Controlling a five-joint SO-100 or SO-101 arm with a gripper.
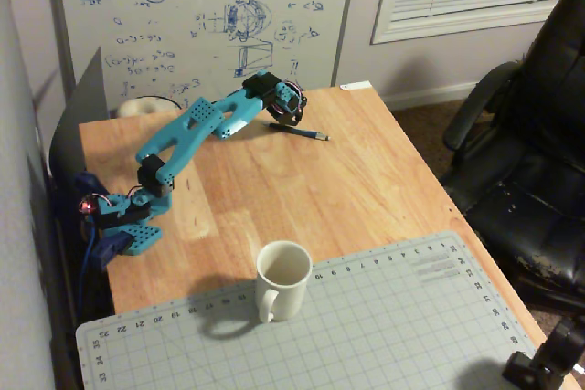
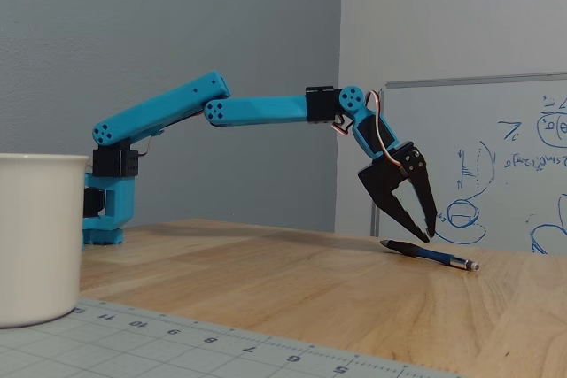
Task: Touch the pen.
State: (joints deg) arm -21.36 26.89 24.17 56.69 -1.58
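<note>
The pen [image 1: 303,131] is thin and dark with a small silvery tip, and it lies on the far part of the wooden table [image 1: 274,189]. It also shows in the low side fixed view [image 2: 432,257]. The blue arm reaches out across the table. Its black gripper [image 2: 429,235] points down, with its fingertips just above the pen's middle, touching it or nearly so. The jaws stand with their tips together and hold nothing. In the high fixed view the gripper [image 1: 289,120] sits over the pen's left end.
A white mug [image 1: 281,279] stands at the edge of a grey cutting mat [image 1: 384,326] at the near side. The arm's base [image 1: 128,226] is at the left edge. A whiteboard [image 1: 201,15] stands behind the table, and a black chair [image 1: 530,152] is on the right.
</note>
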